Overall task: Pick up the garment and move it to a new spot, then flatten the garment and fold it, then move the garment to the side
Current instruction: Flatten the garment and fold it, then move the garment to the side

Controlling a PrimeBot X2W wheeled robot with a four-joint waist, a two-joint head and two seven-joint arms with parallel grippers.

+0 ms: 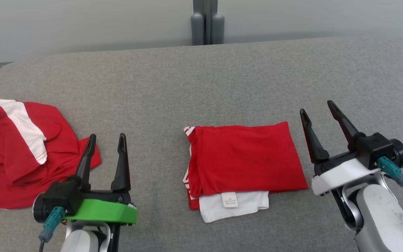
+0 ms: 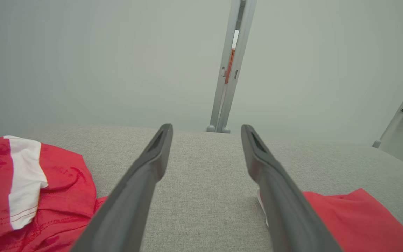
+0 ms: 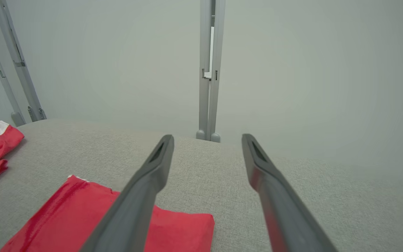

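Garments, two, both red with white, lie on the grey fabric-covered table point(image 1: 201, 87). The folded garment point(image 1: 247, 157) sits near the middle, a rough rectangle. A white layer sticks out under its near edge, with one label point(image 1: 230, 199) whose print is too small to read. The white part is probably the same garment's inside, but the red top layer hides the join. The crumpled garment point(image 1: 19, 157) sits far left, with one white stripe, and is cut off by the frame edge.

End effectors, two. The left end effector point(image 1: 107, 136) has its fingers spread wide and grips nothing. It sits between the two garments, with one finger overlapping the crumpled garment's edge in the head view; contact is unclear. The right end effector point(image 1: 317, 106) is also spread wide and empty, just right of the folded garment. In each wrist view one finger covers part of the folded garment. One grey post point(image 1: 207, 24) stands behind the table, its top cut off.
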